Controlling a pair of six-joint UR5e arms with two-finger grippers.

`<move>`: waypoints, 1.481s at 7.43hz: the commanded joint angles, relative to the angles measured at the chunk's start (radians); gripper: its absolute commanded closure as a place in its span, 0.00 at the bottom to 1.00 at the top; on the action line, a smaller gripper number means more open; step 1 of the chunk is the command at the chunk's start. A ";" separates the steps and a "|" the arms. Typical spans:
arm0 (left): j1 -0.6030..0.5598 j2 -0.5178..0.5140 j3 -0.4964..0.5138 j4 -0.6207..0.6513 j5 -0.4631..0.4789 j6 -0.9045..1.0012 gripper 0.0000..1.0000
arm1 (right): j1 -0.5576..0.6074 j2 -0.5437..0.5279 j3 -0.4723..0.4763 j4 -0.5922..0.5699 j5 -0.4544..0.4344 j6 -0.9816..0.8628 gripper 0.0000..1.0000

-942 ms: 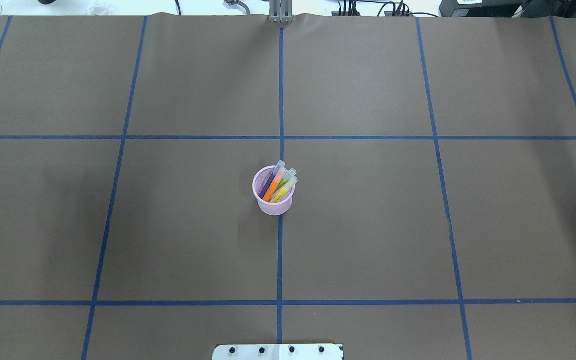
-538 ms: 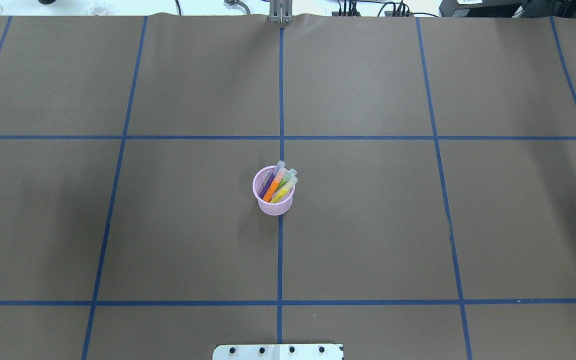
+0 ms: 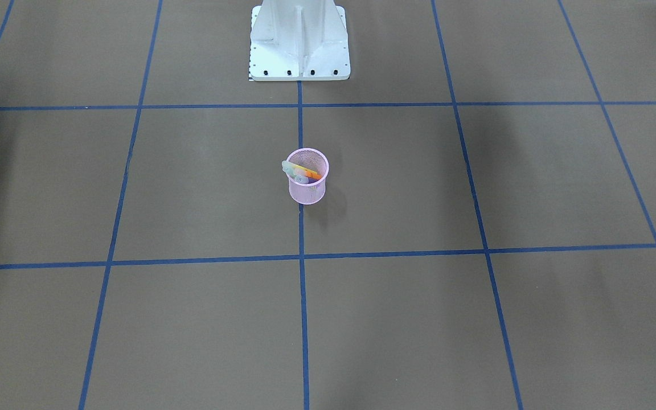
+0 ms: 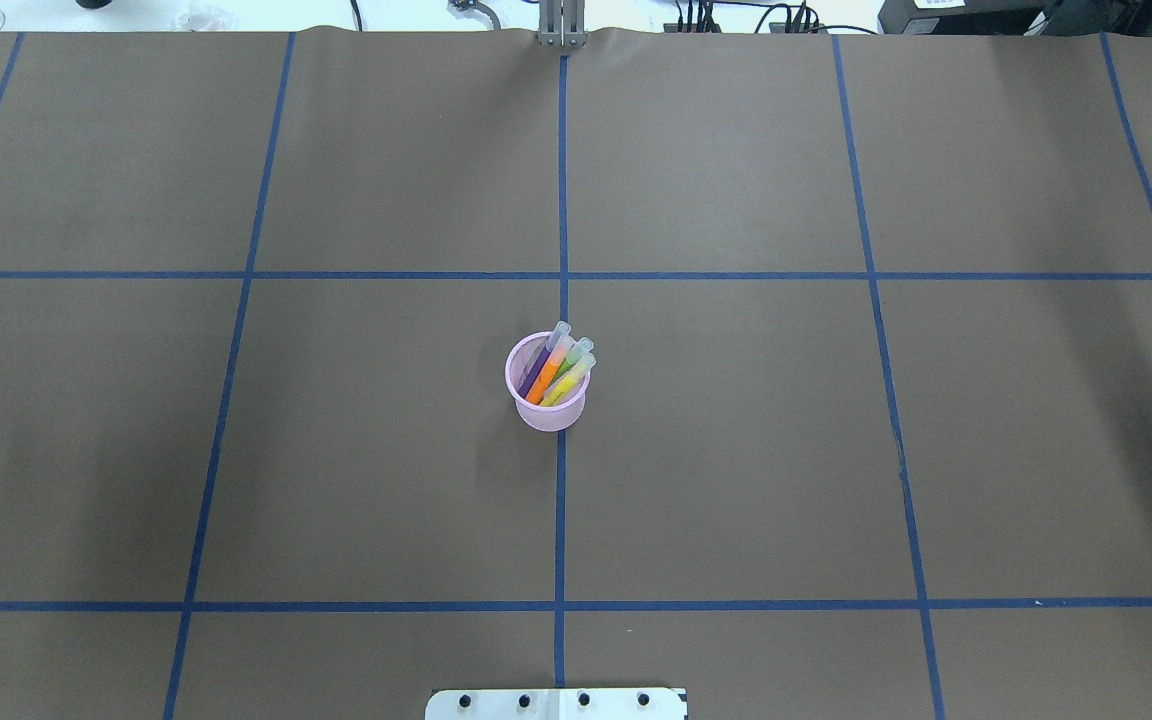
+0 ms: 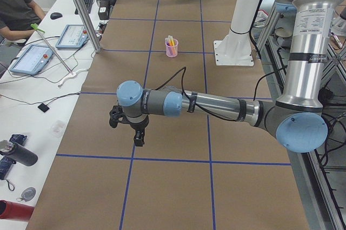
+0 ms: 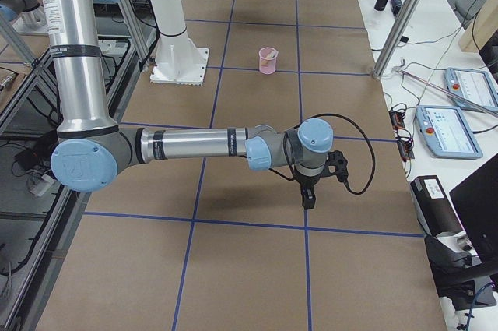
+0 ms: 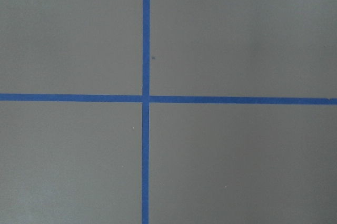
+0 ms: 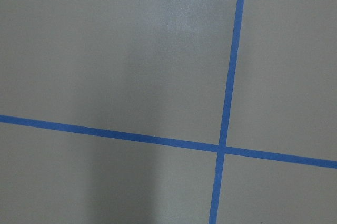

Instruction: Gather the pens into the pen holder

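Nothing has been moved on the tabletop [image 4: 736, 450] since the earlier overhead frames.
Matte brown paper gridded with blue tape [image 4: 560, 520] is shown. The pink wire-mesh pen holder [image 4: 551, 412] stands at centre, with four translucent-capped pens [image 4: 556, 370] leaning inside. The jaws of the left arm [image 5: 216, 105] and the right arm [image 6: 194, 144] are seen too distantly for their opening to be told.

On my side feeds the left arm [image 5: 216, 108] and right arm [image 6: 187, 144] look alike: silver tubes, grey joints with pale-blue caps [image 5: 301, 132], black bands [image 5: 306, 57] ringing the upright sections. A thin black cable [image 5: 183, 76] loops off each wrist. The left gripper [image 5: 138, 142] and right gripper [image 6: 309, 200] are black. The white pedestal [image 3: 299, 40] flares to a plate with four dark screws [image 3: 288, 73] in a row along its edge.
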 commanded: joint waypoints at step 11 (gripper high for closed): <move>0.005 0.143 -0.083 -0.029 -0.005 0.002 0.00 | 0.001 -0.137 0.171 -0.001 -0.034 0.006 0.01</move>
